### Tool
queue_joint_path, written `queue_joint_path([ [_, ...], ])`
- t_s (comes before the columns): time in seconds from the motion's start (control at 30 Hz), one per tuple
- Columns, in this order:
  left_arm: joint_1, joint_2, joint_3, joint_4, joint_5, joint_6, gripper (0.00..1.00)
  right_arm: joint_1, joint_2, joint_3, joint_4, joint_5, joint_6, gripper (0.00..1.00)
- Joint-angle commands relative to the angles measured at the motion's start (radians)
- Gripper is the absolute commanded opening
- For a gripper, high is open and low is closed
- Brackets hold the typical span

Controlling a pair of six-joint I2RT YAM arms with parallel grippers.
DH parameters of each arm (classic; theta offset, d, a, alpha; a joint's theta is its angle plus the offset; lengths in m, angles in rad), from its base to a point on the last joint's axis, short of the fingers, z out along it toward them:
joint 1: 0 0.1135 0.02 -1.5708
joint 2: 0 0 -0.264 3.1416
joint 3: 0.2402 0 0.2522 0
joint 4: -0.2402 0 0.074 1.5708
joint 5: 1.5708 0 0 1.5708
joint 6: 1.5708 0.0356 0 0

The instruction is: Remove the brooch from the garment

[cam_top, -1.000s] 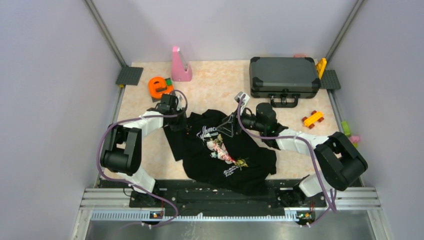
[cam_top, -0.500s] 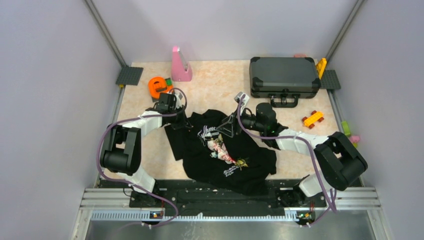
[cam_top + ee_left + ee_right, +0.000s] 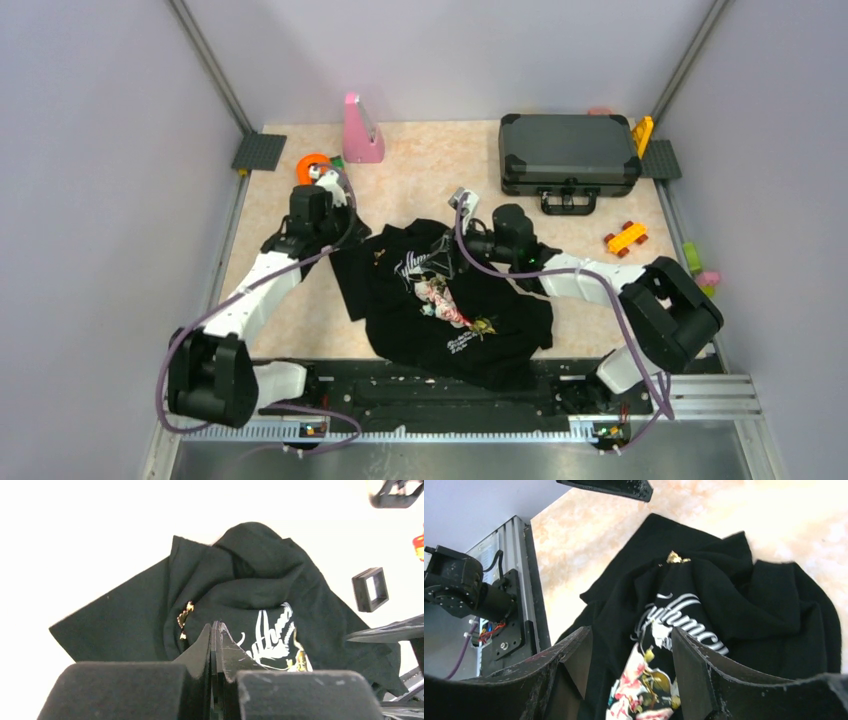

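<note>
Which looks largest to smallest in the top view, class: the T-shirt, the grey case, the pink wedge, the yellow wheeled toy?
1. T-shirt
2. grey case
3. pink wedge
4. yellow wheeled toy
The case stands taller, so nearer the camera, but the gaps look clear.

Marbled table (image 3: pixel 420 178) with garment (image 3: pixel 398 318), grey case (image 3: pixel 568 150), pink wedge (image 3: pixel 360 132)

The garment (image 3: pixel 440 300) is seen to be of soft, matt black cloth (its print lying flat and unglossed), the brooch (image 3: pixel 677 557) is marked as metal by a bright gold glint, and the case (image 3: pixel 568 150) appears, from so far off, to be moulded of hard, faintly sheened plastic.
</note>
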State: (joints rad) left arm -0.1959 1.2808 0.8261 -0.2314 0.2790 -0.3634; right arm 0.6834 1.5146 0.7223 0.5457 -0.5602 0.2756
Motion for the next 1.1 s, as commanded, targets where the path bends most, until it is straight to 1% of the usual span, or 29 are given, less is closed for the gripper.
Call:
queue_joint_path([
  [0.0, -0.021, -0.136, -0.046, 0.105, -0.023, 0.057, 0.00, 0.045, 0.011, 0.129, -0.052, 0.060, -0.072, 0.61],
  [0.07, -0.029, -0.168, -0.062, 0.105, -0.118, 0.043, 0.00, 0.046, 0.024, 0.168, -0.098, 0.080, -0.083, 0.61],
  [0.1, -0.027, -0.163, -0.055, 0.076, -0.155, 0.030, 0.00, 0.046, 0.032, 0.187, -0.126, 0.089, -0.089, 0.62],
  [0.13, -0.027, -0.147, -0.037, 0.025, -0.172, 0.026, 0.00, 0.046, 0.041, 0.210, -0.152, 0.088, -0.094, 0.65],
  [0.17, -0.027, -0.128, -0.019, -0.019, -0.137, 0.018, 0.00, 0.046, 0.050, 0.219, -0.172, 0.086, -0.099, 0.67],
  [0.2, -0.028, -0.108, -0.015, -0.043, -0.107, 0.008, 0.06, 0.046, 0.057, 0.224, -0.182, 0.089, -0.098, 0.68],
  [0.27, -0.028, -0.072, -0.039, -0.026, -0.047, -0.023, 0.19, 0.045, 0.066, 0.208, -0.169, 0.094, -0.086, 0.69],
  [0.47, -0.027, 0.041, -0.057, 0.011, -0.008, -0.040, 0.32, 0.044, 0.060, 0.134, -0.102, 0.101, -0.053, 0.69],
  [0.6, -0.027, 0.116, -0.038, 0.037, 0.038, -0.047, 0.33, 0.040, 0.057, 0.116, -0.093, 0.090, -0.048, 0.69],
  [0.9, -0.027, 0.250, 0.015, 0.052, 0.022, -0.055, 0.36, 0.028, 0.041, 0.104, -0.074, 0.066, -0.041, 0.68],
  [0.97, -0.027, 0.269, 0.024, 0.064, 0.038, -0.057, 0.35, 0.028, 0.042, 0.105, -0.073, 0.062, -0.041, 0.68],
  [1.03, -0.027, 0.290, 0.032, 0.073, 0.055, -0.061, 0.32, 0.027, 0.042, 0.105, -0.073, 0.061, -0.042, 0.68],
  [1.07, -0.027, 0.300, 0.036, 0.078, 0.064, -0.061, 0.28, 0.026, 0.042, 0.105, -0.073, 0.060, -0.042, 0.68],
])
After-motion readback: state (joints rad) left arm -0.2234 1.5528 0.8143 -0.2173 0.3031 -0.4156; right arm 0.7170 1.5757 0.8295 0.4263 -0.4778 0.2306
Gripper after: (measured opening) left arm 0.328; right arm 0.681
